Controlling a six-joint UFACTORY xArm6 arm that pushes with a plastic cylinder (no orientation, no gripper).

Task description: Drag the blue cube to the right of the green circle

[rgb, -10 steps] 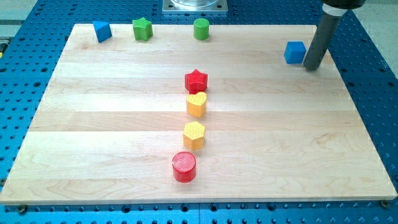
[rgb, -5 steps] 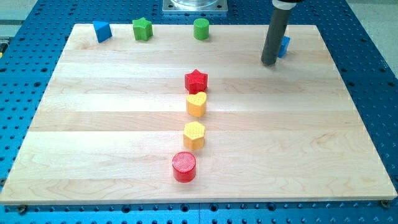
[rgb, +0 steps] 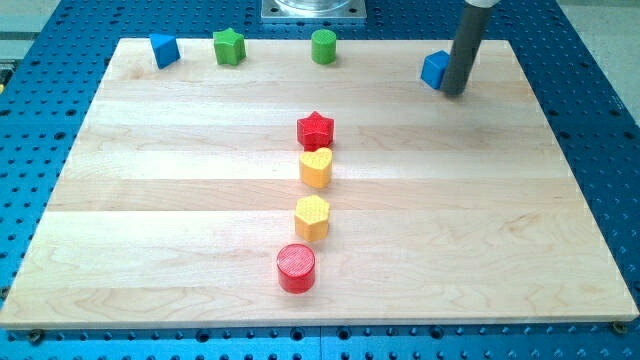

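Observation:
The blue cube (rgb: 434,70) sits near the view's top right of the wooden board. My tip (rgb: 455,92) stands right against the cube's right side, and the rod hides the cube's right edge. The green circle (rgb: 323,47), a short cylinder, stands at the view's top centre, well to the left of the cube.
A green star (rgb: 229,46) and a blue triangle (rgb: 164,50) sit at the view's top left. A red star (rgb: 315,129), yellow heart (rgb: 316,167), yellow hexagon (rgb: 312,216) and red cylinder (rgb: 296,267) form a column down the middle of the board (rgb: 150,200).
The blue cube has slid left and slightly up from near the right edge. My tip swung left in front of the cube, then came back to its right side.

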